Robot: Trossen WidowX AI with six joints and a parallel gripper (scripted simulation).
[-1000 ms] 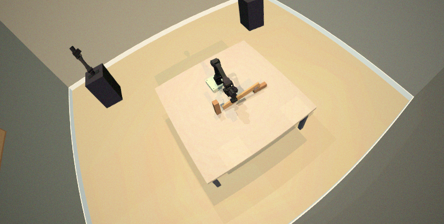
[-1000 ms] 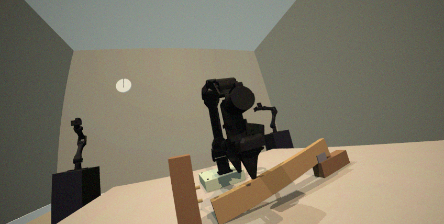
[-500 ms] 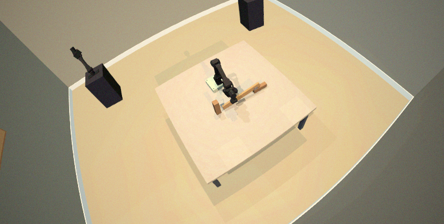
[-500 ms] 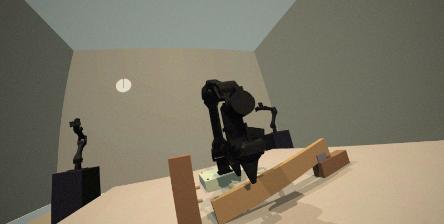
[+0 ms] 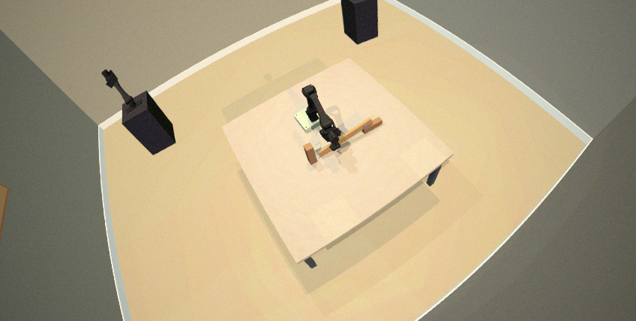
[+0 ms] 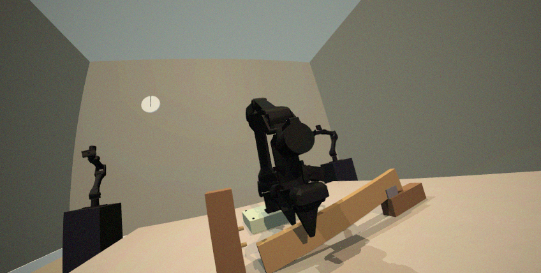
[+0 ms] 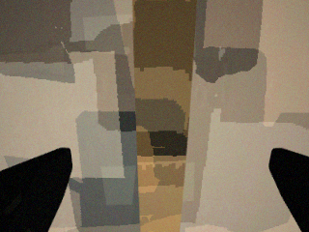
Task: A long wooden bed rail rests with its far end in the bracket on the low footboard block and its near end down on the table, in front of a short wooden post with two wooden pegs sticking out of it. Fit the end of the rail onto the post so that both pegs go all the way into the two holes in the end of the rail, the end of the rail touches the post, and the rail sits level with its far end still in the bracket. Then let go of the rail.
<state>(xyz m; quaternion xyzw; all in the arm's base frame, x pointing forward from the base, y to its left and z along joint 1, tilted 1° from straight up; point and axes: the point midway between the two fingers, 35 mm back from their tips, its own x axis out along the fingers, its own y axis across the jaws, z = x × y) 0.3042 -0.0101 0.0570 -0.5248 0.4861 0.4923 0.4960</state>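
Claw (image 5: 335, 142) (image 6: 303, 228) (image 7: 173, 159) spread wide, nothing held, I have it over the near part of the long rail (image 5: 355, 131) (image 6: 351, 203) (image 7: 161, 208). Going left to right in the outside view, first comes the short post (image 5: 309, 153) (image 6: 224, 232), standing up, with its two pegs (image 6: 243, 244) poking toward the rail. The rail's near end is down on the counter (image 5: 285, 211) (image 6: 474, 224) (image 7: 246, 179), just beside the post and lower than the pegs, I think. If I pushed it straight in from there, the end could bump the post or a peg and stop. If I lift it with a twist, one hole could meet its peg while the other misses.

Next is the claw. Its two tips are well apart, one on each side of the rail in the wrist view, with a gap on both sides. Neither tip touches the wood. Closing off center could shove the rail sideways, and a grip too high could let it slip.

Last, on the right, the rail's far end sits tilted up in the bracket (image 6: 392, 192) on the footboard block (image 5: 372, 124) (image 6: 407, 199). Lifting too high or pulling back could pop it out.
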